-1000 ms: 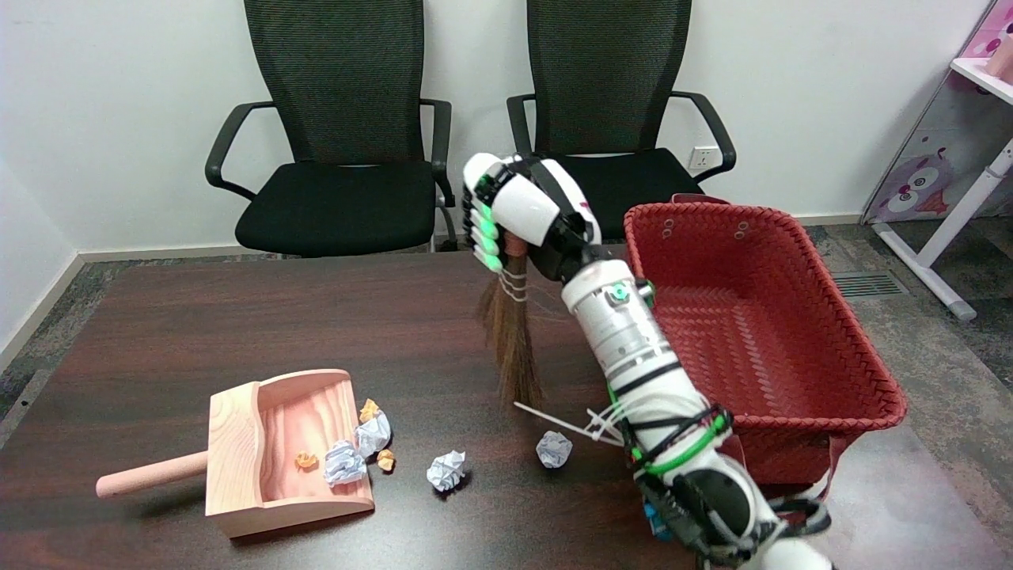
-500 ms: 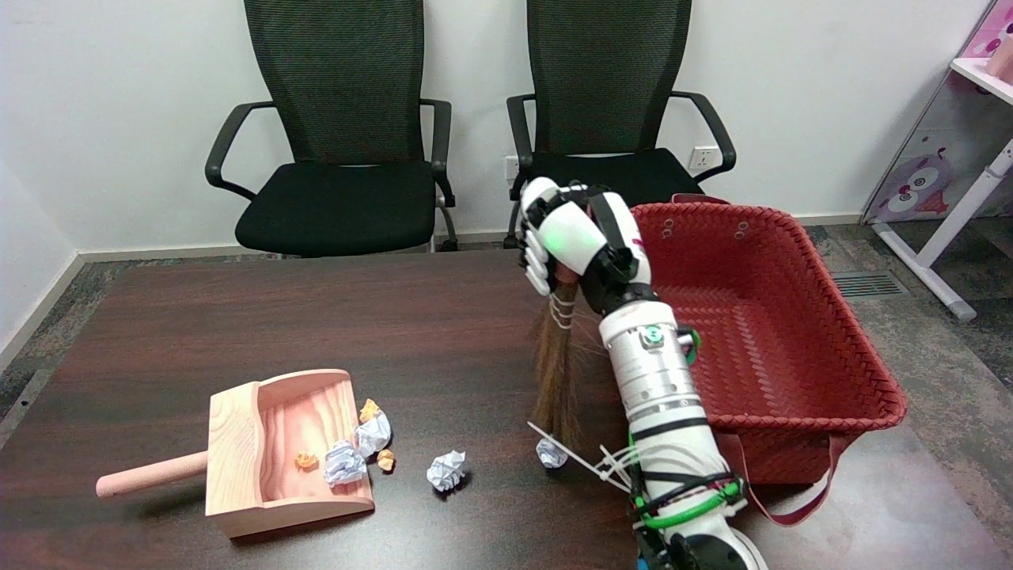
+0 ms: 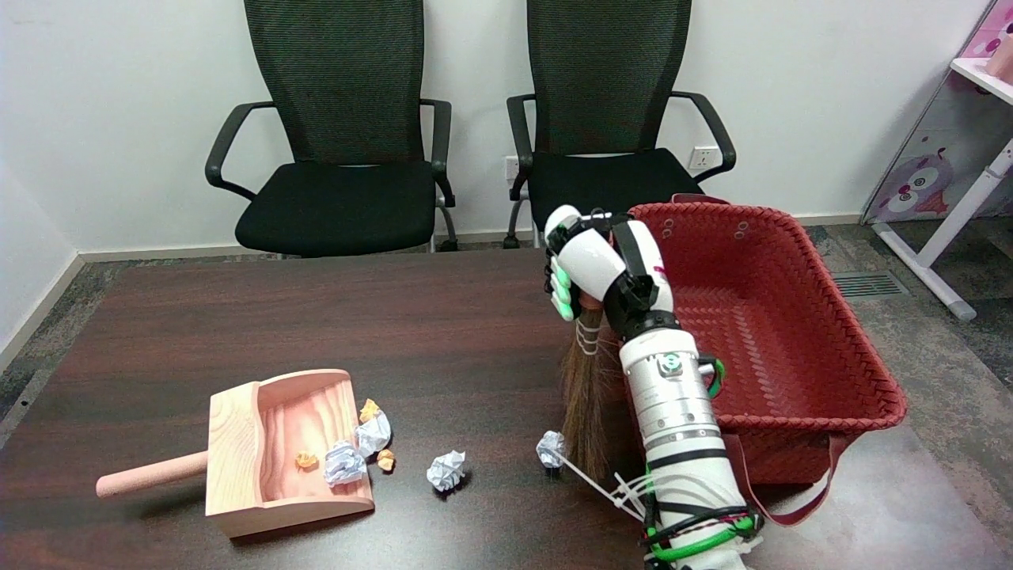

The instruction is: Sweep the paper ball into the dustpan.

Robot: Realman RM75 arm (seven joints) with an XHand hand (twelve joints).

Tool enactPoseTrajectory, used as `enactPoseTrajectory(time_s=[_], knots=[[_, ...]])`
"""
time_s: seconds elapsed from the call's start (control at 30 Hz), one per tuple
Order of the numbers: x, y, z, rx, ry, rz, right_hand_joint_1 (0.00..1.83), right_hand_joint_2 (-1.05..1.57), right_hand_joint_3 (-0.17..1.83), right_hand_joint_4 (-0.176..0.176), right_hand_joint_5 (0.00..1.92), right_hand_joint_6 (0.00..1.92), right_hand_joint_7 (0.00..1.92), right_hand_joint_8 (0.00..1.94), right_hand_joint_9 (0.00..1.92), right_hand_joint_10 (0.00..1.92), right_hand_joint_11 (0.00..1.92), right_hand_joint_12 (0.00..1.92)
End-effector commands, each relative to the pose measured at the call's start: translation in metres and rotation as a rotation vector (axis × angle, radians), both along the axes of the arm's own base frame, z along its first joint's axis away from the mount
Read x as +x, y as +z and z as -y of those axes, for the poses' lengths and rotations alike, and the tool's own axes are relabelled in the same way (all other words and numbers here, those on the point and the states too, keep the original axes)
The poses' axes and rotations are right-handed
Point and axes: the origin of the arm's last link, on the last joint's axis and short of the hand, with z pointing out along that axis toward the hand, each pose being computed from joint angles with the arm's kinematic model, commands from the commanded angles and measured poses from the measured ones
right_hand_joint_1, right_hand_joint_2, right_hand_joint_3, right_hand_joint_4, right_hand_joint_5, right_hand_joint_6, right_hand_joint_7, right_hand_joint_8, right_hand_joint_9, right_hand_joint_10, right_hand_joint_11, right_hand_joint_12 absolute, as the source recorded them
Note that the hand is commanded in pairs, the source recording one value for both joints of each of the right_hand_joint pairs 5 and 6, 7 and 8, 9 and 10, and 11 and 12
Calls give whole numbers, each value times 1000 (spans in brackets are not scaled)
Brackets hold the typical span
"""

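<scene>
Gripping the small broom (image 3: 584, 396) by the top of its handle, our right hand (image 3: 595, 265) has its fingers wrapped tight around it, so the handle itself is almost wholly hidden inside the fist and we see only the bound neck and the brown bristles hanging down. Our forearm covers the bristles' right edge, and the arm is cut off at the bottom of the picture. The bristle tips reach the dark table (image 3: 316, 317) and touch, or all but touch, the right side of a white paper ball (image 3: 551, 448); we cannot tell which. That ball lies below and slightly left of our hand. The red woven basket (image 3: 799, 332) stands close on our right. To the left, bare tabletop runs to a second paper ball (image 3: 447, 470) and on to the wooden dustpan (image 3: 237, 451), whose open mouth faces right with several crumpled scraps at its lip and inside.
</scene>
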Motion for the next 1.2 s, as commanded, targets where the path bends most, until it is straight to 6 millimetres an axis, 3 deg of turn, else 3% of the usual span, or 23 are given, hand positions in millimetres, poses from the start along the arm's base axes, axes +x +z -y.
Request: enactPoseTrajectory(time_s=[0.03,0.73,1.2], knots=[[-16,-9,-1,57,-99,-153,749,1335,1549,56,1920,1920,1920,1920,1920,1920,1920,1920],[-26,-32,10,135,-148,-423,765,1258,1586,49,1920,1920,1920,1920,1920,1920,1920,1920],[-30,-58,23,164,-58,-433,673,1270,1655,43,1920,1920,1920,1920,1920,1920,1920,1920]])
